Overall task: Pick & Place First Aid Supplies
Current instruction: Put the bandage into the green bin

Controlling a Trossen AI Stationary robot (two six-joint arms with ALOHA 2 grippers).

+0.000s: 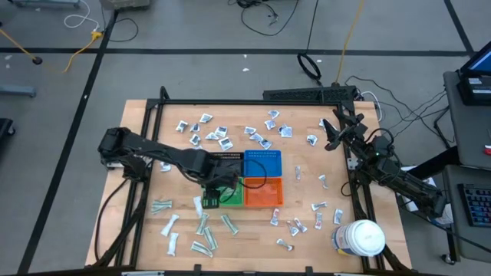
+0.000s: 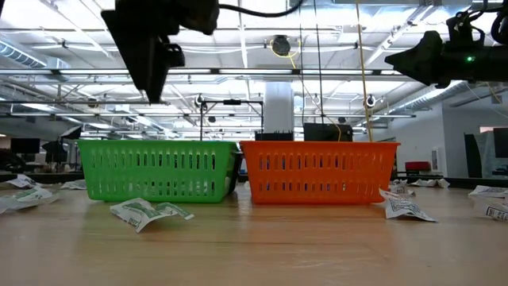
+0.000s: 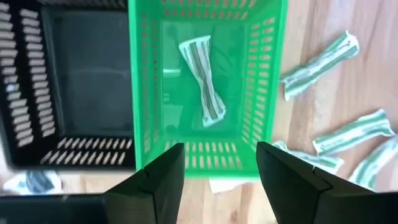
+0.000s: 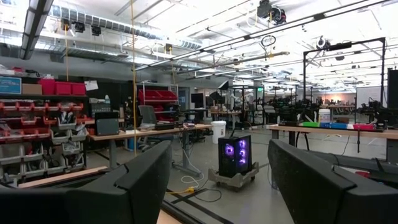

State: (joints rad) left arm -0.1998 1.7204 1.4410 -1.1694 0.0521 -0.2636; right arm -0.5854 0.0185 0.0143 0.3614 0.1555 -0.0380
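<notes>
Green bin (image 3: 205,93) lies directly under my left pincer (image 3: 221,165), spread and empty, one long packet (image 3: 202,81) already inside, its long axis running away from my fingers, while my right pincer (image 4: 217,180), also spread, waits raised at the table's far right edge.

Grey floor (image 1: 192,31) around the table (image 1: 307,230), crossed by dark tape lines, with black and yellow cables trailing over it. Beyond, a big open workshop: white ceiling (image 4: 186,25) hung with ducts and strip lights. Red bins (image 4: 56,87) line shelves on one side. Workbenches (image 4: 143,132) run across, and a computer tower (image 4: 235,155) glows purple on a small cart.
</notes>
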